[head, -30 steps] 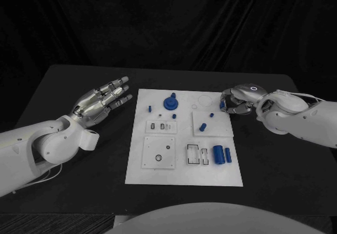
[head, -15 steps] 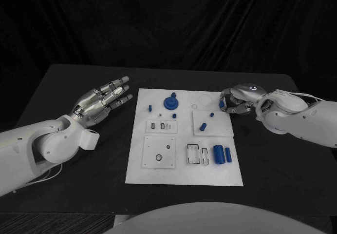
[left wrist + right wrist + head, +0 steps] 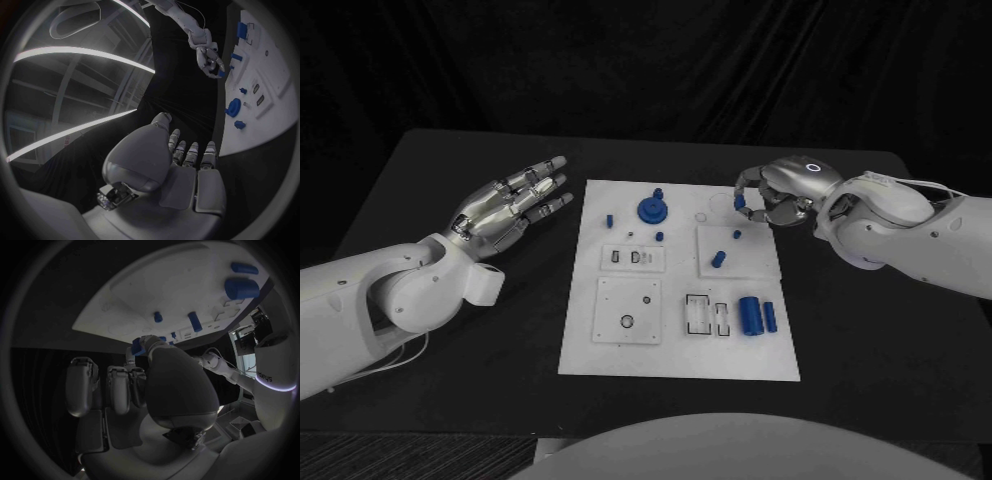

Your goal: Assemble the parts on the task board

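Black table (image 3: 444,380), one, carrying one white task board (image 3: 678,365) at centre, long axis running away from the robot.

Two white arms, one hand each. Left hand (image 3: 511,206) held flat beside the board's left edge, above the table, fingers (image 3: 545,187) extended, slightly apart, holding nothing, pointing toward the board's far end. Right hand (image 3: 769,200) over the board's far right corner, fingers (image 3: 119,385) curled inward, a small blue part (image 3: 738,203) pinched at the tips; the same blue piece (image 3: 138,346) seen at the fingertip in the right wrist view.

Blue parts counted on the board: eight besides the held one.
- One large round gear-like part (image 3: 651,211) near the far end, with a small peg (image 3: 653,194) just behind it and another just in front of it.
- Two cylinders (image 3: 756,315) lying side by side at the near right, long axes along the board's length, one thick and one thin.
- One short oblong part (image 3: 717,260) on the right inset plate, slightly tilted.
- One small peg (image 3: 737,236) on the same plate, beyond it.
- One small peg (image 3: 607,218) near the left edge.

Recesses: rectangular slots (image 3: 705,316) left of the cylinders, nothing blue in them; one square inset plate (image 3: 627,311) at the near left with small holes, contents too small to tell.
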Robot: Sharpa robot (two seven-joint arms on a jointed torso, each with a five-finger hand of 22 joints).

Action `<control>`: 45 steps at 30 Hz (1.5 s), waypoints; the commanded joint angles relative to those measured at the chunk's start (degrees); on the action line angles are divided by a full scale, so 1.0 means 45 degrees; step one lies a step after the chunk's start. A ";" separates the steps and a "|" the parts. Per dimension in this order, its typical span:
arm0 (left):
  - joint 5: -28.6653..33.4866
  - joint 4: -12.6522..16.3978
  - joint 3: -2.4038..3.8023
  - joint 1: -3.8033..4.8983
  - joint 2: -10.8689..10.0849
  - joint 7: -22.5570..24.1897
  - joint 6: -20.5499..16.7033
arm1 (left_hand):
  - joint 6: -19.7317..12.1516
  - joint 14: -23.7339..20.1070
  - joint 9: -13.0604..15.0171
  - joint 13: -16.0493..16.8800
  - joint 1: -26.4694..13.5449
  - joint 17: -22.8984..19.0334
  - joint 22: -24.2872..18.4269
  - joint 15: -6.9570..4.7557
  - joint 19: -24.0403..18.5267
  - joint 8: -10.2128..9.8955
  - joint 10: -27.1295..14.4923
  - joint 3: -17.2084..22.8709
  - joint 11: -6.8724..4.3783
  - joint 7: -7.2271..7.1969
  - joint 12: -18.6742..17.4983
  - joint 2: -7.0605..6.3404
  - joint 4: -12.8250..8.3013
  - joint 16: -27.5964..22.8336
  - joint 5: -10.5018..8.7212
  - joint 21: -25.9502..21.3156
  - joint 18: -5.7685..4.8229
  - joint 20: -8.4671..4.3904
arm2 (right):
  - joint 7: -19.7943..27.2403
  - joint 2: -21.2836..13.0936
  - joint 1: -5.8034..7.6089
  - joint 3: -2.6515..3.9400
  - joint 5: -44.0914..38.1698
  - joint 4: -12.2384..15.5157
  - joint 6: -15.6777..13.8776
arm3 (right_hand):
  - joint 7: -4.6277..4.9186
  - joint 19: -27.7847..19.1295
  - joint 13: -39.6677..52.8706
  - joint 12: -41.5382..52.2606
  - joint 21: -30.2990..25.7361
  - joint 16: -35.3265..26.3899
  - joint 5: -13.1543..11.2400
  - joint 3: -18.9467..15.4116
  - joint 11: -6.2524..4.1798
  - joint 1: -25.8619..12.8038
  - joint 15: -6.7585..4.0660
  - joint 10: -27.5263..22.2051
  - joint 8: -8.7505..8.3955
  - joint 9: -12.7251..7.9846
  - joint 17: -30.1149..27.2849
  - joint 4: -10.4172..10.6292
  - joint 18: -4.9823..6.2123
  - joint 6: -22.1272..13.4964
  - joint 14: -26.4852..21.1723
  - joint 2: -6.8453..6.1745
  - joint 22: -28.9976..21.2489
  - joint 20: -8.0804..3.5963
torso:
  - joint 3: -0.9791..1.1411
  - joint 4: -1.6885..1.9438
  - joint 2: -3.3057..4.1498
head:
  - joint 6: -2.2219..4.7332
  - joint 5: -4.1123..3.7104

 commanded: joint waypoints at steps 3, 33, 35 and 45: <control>-0.0009 0.0005 0.0009 -0.0020 0.0047 0.0005 0.0139 | 0.0024 -0.0009 0.0017 0.0011 0.0057 0.0016 -0.0011 0.0096 -0.0015 0.0078 0.0002 0.0076 0.0114 0.0097 0.0067 -0.0031 0.0017 0.0076 0.0075 -0.0062 0.0223 0.0096 | -0.0338 0.0258 0.0306 0.0003 -0.0033 0.0690 -0.0311 | 0.0010 0.0290 0.3352 0.0045 0.0038 0.0034 0.0054 0.0095 -0.0098 0.0092 -0.0081 0.1331 0.0052 0.0019 0.3347 -0.0020 0.0045 0.0088 0.1315 0.0043 0.2636 -0.0119 | -0.0001 -0.0035 -0.0005 | -0.0004 0.0090; -0.0009 -0.0088 0.0012 -0.0018 0.0303 -0.0171 0.0332 | 0.0041 -0.0008 0.0019 0.0014 0.0044 0.0016 -0.0014 0.0087 -0.0019 0.0088 0.0010 0.0096 0.0112 0.0093 0.0078 -0.0044 0.0005 0.0076 0.0080 -0.0065 0.0223 0.0094 | -0.1613 0.3266 -0.0352 0.0006 -0.0974 0.0875 0.0822 | 0.0260 0.0192 0.3352 0.0045 -0.0296 -0.0019 0.0093 0.0196 0.0081 0.0050 0.0030 0.1331 -0.0040 0.0006 0.3282 -0.0316 0.0122 0.0060 0.1299 -0.0037 0.2526 -0.0071 | -0.0013 0.0007 0.0024 | -0.0004 0.0215; -0.0009 -0.0096 0.0012 -0.0018 0.0318 -0.0179 0.0346 | 0.0041 -0.0008 0.0019 0.0014 0.0044 0.0016 -0.0014 0.0087 -0.0019 0.0088 0.0010 0.0096 0.0112 0.0093 0.0078 -0.0044 0.0005 0.0076 0.0080 -0.0065 0.0223 0.0094 | -0.1636 0.3298 -0.0394 0.0006 -0.0980 0.0876 0.0871 | 0.0265 0.0183 0.3352 0.0045 -0.0316 -0.0024 0.0080 0.0195 0.0086 0.0043 0.0034 0.1331 -0.0045 0.0005 0.3276 -0.0321 0.0126 0.0058 0.1297 -0.0038 0.2520 -0.0067 | -0.0020 0.0016 0.0022 | -0.0004 0.0194; -0.0009 -0.0134 0.0012 -0.0018 0.0384 -0.0210 0.0398 | 0.0034 -0.0010 0.0018 0.0012 0.0040 0.0015 -0.0015 0.0084 -0.0020 0.0089 0.0008 0.0114 0.0113 0.0090 0.0075 -0.0041 -0.0002 0.0073 0.0083 -0.0066 0.0222 0.0092 | -0.1938 0.3346 -0.0597 0.0006 -0.0996 0.1042 0.1141 | 0.0291 0.0151 0.3352 0.0045 -0.0395 -0.0067 0.0039 0.0184 0.0111 -0.0006 0.0056 0.1331 -0.0072 -0.0002 0.3221 -0.0339 0.0143 0.0045 0.1284 -0.0048 0.2494 -0.0049 | 0.0000 0.0041 0.0005 | -0.0004 0.0159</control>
